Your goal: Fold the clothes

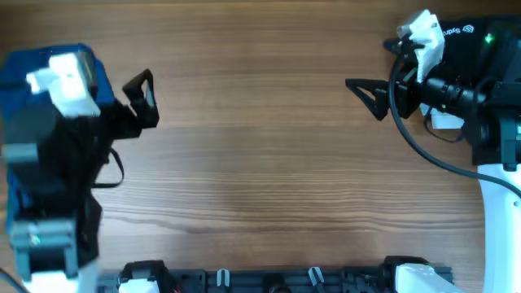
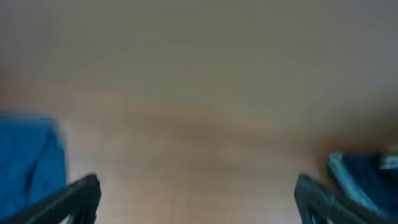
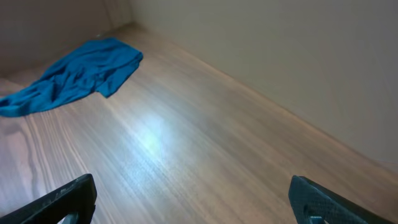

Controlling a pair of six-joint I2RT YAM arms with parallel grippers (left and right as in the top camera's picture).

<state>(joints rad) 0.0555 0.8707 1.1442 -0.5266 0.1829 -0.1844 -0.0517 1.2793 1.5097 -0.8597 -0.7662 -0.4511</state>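
A bright-blue garment lies crumpled at the table's back left corner, mostly hidden under my left arm. It also shows in the right wrist view and as blurred blue in the left wrist view. A black cloth with a small white print lies at the back right, largely under my right arm. My left gripper is open and empty, just right of the blue garment. My right gripper is open and empty above bare wood.
The wooden table spans the view between the two arms. Black fixtures line the front edge. A plain wall stands behind the table in the right wrist view.
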